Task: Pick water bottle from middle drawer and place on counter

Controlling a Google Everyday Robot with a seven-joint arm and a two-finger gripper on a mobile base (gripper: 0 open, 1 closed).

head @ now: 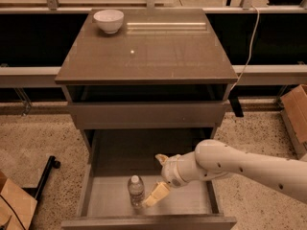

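Note:
The water bottle (135,190) stands upright on the pale floor of the open middle drawer (192,201), near its front left. My gripper (152,180) is down inside the drawer, just right of the bottle, and open. Its lower cream finger (157,194) lies close against the bottle's right side, and the upper finger (161,158) points toward the back of the drawer. The bottle is not between the fingers. The white arm reaches in from the right. The counter (153,56) is the glossy grey-brown top above.
A white bowl (109,20) sits at the counter's back left. The shallower drawer (148,114) above is shut. Cardboard boxes stand at the right (296,111) and bottom left (14,206). A white cable (245,63) hangs at the right. A black stand leg (45,174) is left of the cabinet.

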